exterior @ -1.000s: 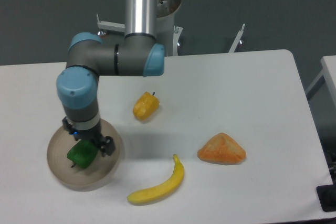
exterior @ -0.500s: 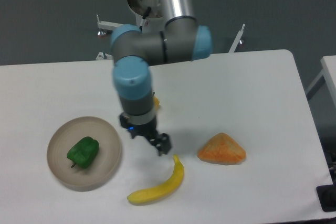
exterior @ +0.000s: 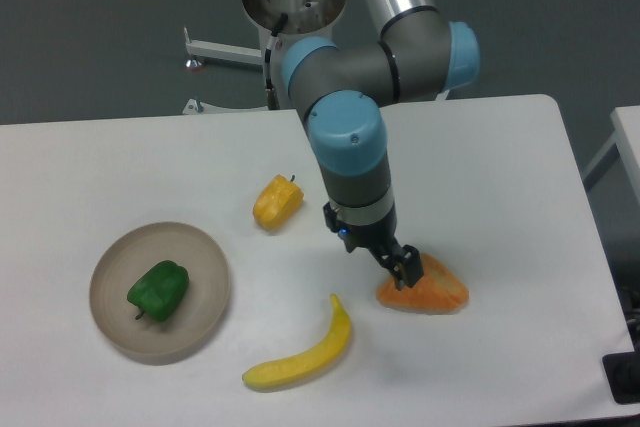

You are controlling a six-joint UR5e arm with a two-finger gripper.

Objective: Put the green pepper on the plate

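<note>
The green pepper (exterior: 158,290) lies on the beige plate (exterior: 205,265) at the table's left front, nothing touching it. My gripper (exterior: 395,259) is far to the right of the plate, hanging high above the table, in front of the left end of an orange wedge-shaped thing (exterior: 430,287) in the view. Its fingers point down and I see nothing held in them, but the wrist hides the gap between them.
A yellow-orange pepper (exterior: 277,202) lies mid-table behind the plate. A banana (exterior: 305,352) lies near the front edge. The arm's base stands at the table's back. The table's right edge is near x 590.
The gripper let go of the green pepper on the plate, then swept right across the table, past the banana.
</note>
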